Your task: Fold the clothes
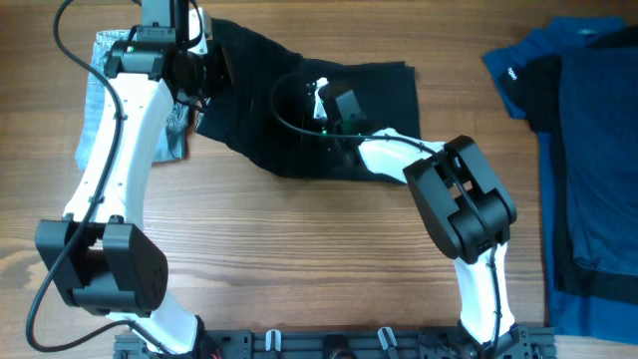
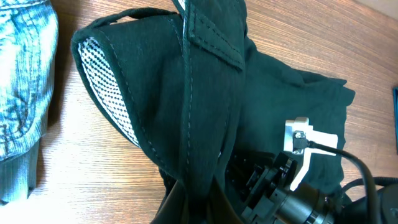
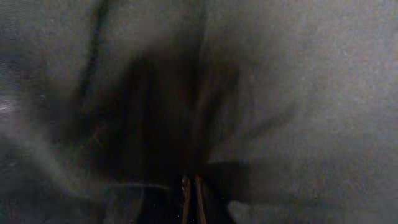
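Note:
The black shorts (image 1: 299,110) lie at the back middle of the table. Their left end is lifted and draped from my left gripper (image 1: 214,65). In the left wrist view the fabric (image 2: 205,93) runs down between the shut jaws of that gripper (image 2: 199,208), and the whitish mesh lining (image 2: 106,81) shows at an opening. My right gripper (image 1: 329,110) rests on the middle of the shorts. Dark cloth (image 3: 298,93) fills its wrist view, with creases running into the right gripper (image 3: 191,199), whose fingers are pinched together.
Light-blue denim (image 1: 100,90) lies at the back left under my left arm, close to the shorts (image 2: 22,93). Dark blue garments (image 1: 588,150) cover the right edge of the table. Bare wood (image 1: 299,249) spreads across the front.

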Controlling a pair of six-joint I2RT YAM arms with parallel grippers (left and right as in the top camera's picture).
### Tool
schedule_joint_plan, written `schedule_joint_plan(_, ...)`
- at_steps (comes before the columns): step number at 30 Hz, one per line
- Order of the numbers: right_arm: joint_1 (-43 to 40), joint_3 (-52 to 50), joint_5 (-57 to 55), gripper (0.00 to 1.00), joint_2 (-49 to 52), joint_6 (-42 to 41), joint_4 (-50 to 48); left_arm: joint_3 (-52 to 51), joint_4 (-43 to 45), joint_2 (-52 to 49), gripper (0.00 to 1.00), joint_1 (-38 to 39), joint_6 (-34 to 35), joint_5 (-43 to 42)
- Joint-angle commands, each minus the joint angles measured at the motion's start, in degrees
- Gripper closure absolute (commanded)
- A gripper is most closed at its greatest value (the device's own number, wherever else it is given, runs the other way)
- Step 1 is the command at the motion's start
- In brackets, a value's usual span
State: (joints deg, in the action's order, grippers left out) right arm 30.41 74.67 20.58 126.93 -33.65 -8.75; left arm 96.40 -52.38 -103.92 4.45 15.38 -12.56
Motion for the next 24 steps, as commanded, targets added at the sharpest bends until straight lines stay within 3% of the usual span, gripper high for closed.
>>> schedule_joint_plan(1,-2.32,1.95,0.83,0.95,-6.10,2.16,0.42,1.62,0.20,2.36,0.96,-0.04,0.52,-1.38)
schedule_joint_plan(7,-4.98,1.95,-4.72,0.95,-7.08,1.95,-1.33,1.62,0.17,2.36,0.96,-0.04,0.55,-1.38)
schedule_joint_plan(24,-3.52,2.14,-7.80,0.96,6.01,2.08,-27.67,1.62,-1.49,2.36,0.96,0.61,0.74,-3.50)
